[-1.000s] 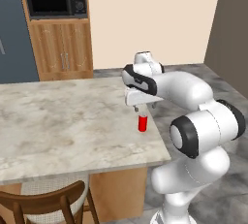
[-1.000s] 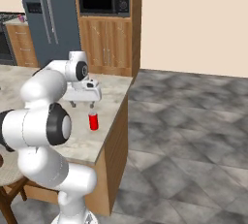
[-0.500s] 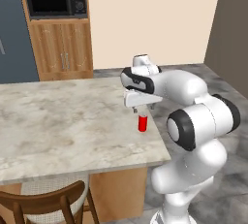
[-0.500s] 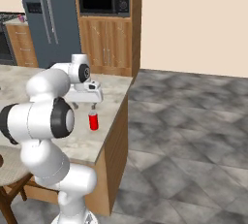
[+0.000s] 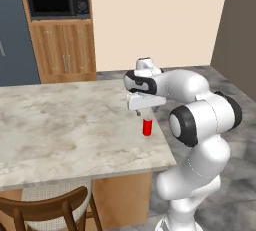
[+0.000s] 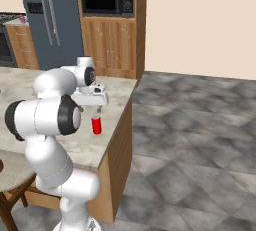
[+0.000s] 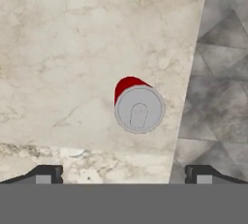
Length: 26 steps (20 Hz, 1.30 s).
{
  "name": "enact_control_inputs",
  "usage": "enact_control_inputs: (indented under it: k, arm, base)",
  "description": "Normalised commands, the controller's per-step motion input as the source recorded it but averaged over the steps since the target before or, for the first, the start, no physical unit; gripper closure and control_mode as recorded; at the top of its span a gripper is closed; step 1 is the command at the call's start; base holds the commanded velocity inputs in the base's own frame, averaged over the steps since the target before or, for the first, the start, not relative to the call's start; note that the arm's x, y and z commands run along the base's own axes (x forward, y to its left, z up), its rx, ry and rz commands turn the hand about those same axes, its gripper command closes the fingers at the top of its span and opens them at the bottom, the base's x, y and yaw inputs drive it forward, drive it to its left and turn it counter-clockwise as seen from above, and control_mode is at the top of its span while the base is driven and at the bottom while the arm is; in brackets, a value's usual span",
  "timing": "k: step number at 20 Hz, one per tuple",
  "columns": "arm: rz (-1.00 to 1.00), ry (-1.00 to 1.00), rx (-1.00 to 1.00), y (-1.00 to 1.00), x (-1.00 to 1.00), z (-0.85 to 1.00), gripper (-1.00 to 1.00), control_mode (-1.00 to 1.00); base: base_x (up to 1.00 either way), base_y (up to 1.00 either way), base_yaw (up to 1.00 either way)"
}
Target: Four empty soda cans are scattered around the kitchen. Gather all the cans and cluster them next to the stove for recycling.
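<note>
Since a second ago the arm's elbow has risen and moved forward, while the pincer [image 5: 145, 112] has kept its place above the red soda can [image 5: 147, 127]; the can itself has not shifted on the bench [image 5: 65, 125].

The pincer hangs pointing straight down with its jaws spread fully wide, holding nothing. In the hand view the can [image 7: 138, 107] stands upright directly below it, its silvery top facing up and sitting between the two fingertips [image 7: 46, 173] but a little ahead of their line, near the bench's edge with the tiled floor [image 7: 218, 72] just beyond. The right base view shows a clear gap between the pincer [image 6: 98, 109] and the can [image 6: 96, 125] beneath.

As for progress, this looks like the very start of the first pick: the red can is not yet gripped or lifted. No other cans are visible here, and of the stove nothing certain can be made out, so all the gathering seems left to do.
</note>
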Motion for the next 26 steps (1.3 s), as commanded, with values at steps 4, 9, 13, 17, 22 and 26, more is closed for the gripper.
enact_control_inputs:
  k: [4, 9, 13, 17, 22, 26]
  arm:
    - [0.01, -0.01, 0.00, 0.00, 0.20, -0.12, -1.00, -1.00]
    - [0.02, -0.02, 0.00, 0.00, 0.17, -0.10, -1.00, -1.00]
    - [0.02, -0.02, 0.00, 0.00, 0.13, -0.08, -1.00, -1.00]
    - [0.02, -0.01, 0.00, 0.00, 0.12, -0.06, -1.00, -1.00]
    - [0.00, 0.00, 0.00, 0.00, 0.04, -0.04, -1.00, -1.00]
    - [0.01, 0.00, 0.00, -0.01, 0.00, -0.07, -1.00, -1.00]
  base:
    - [0.00, 0.00, 0.00]
    - [0.00, 0.00, 0.00]
    - [0.00, 0.00, 0.00]
    - [0.00, 0.00, 0.00]
    - [0.00, 0.00, 0.00]
    - [0.00, 0.00, 0.00]
